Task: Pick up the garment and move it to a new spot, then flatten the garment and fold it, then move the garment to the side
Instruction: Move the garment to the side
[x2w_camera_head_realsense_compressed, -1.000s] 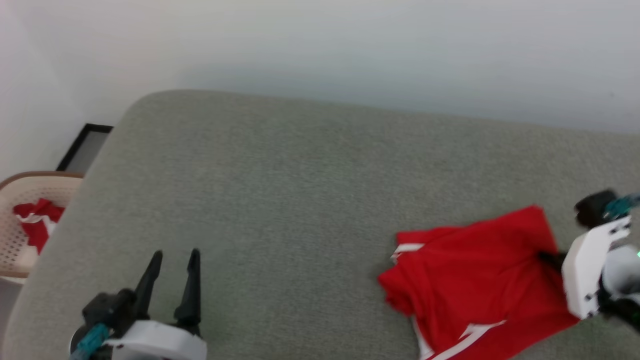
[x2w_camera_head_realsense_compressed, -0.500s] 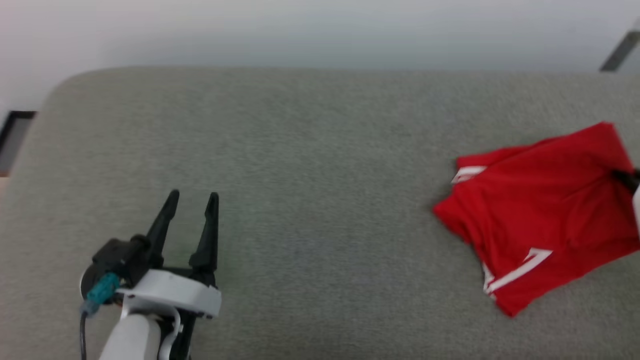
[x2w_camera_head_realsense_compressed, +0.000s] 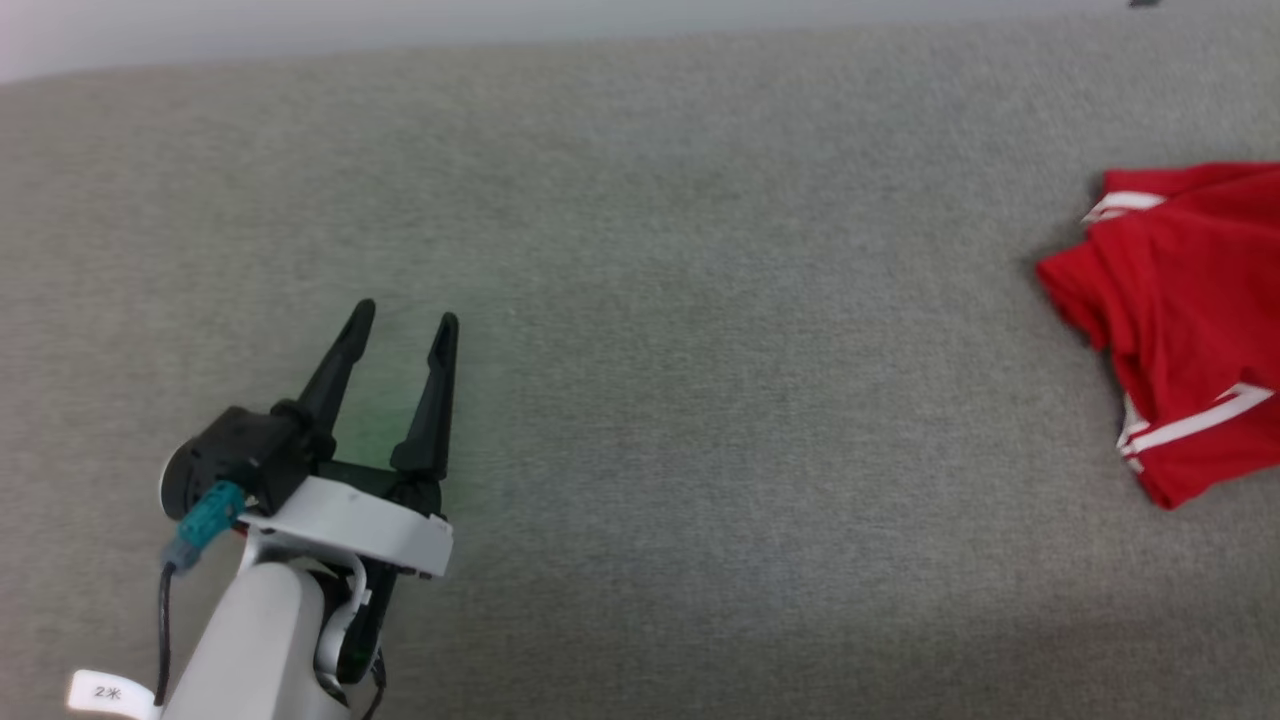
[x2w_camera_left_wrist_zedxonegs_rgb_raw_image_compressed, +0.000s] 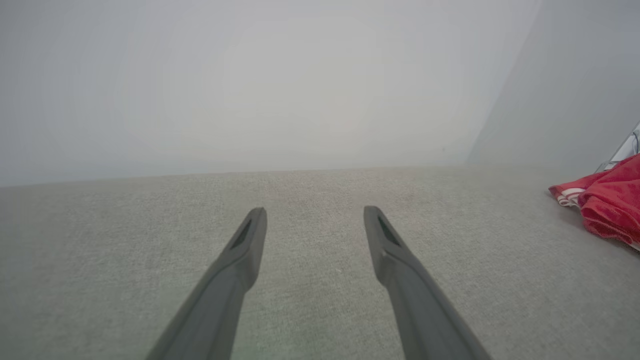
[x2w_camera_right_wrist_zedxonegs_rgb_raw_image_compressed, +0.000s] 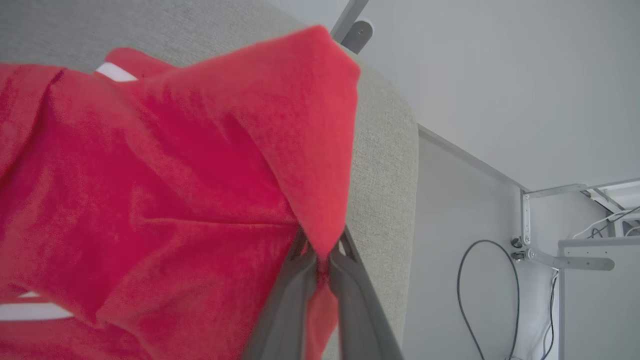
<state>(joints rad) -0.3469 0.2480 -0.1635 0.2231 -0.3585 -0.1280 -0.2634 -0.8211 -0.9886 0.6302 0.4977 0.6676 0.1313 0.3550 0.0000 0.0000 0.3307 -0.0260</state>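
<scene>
One garment (x2w_camera_right_wrist_zedxonegs_rgb_raw_image_compressed: 150, 175) corner sits pinched in the right hand (x2w_camera_right_wrist_zedxonegs_rgb_raw_image_compressed: 322, 264).

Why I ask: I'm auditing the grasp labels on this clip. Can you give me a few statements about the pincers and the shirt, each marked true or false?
1. The right pincer is shut on a fold of the garment. True.
2. The left pincer is holding a sleeve. False: it is open and empty, over the bare grey cushion.
3. In the head view, the garment lies at the right edge, well apart from the left pincer. True.
4. The garment is blue with yellow trim. False: it is red with white stripes.
</scene>
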